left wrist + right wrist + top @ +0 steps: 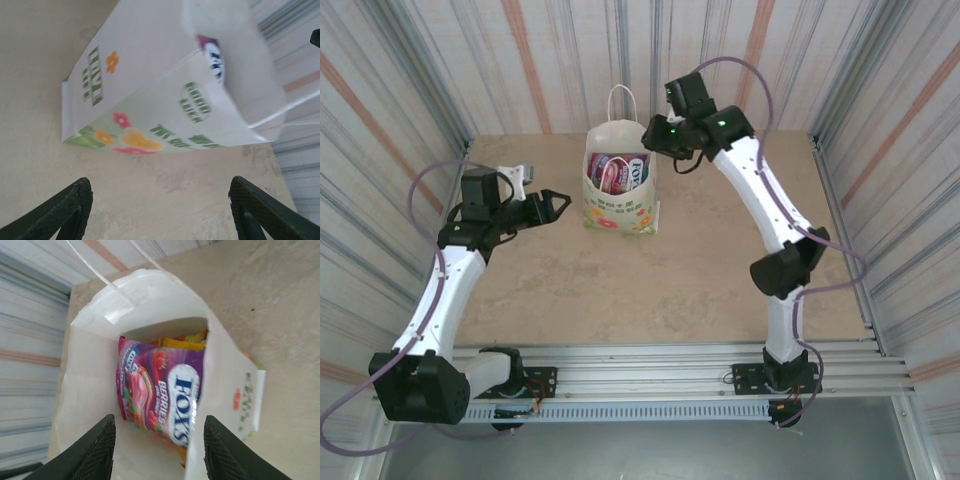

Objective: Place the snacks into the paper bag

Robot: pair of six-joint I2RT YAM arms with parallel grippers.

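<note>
White paper carrier bag (pixel 620 200) with flower print stood upright at the far middle of the tan table (pixel 720 280). A shiny purple packet (pixel 160 390) lay in its mouth over yellow-orange ones (pixel 182 342). How many sat below was hidden, so packing looked close to finished. Right gripper (pixel 159 429) hung above the opening, jaws spread, pinching nothing. Left gripper (pixel 558 205) hovered high beside the bag, spread wide and empty.

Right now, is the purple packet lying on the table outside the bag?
No, the purple packet sits inside the open paper bag, with a yellow packet tucked behind it.
</note>
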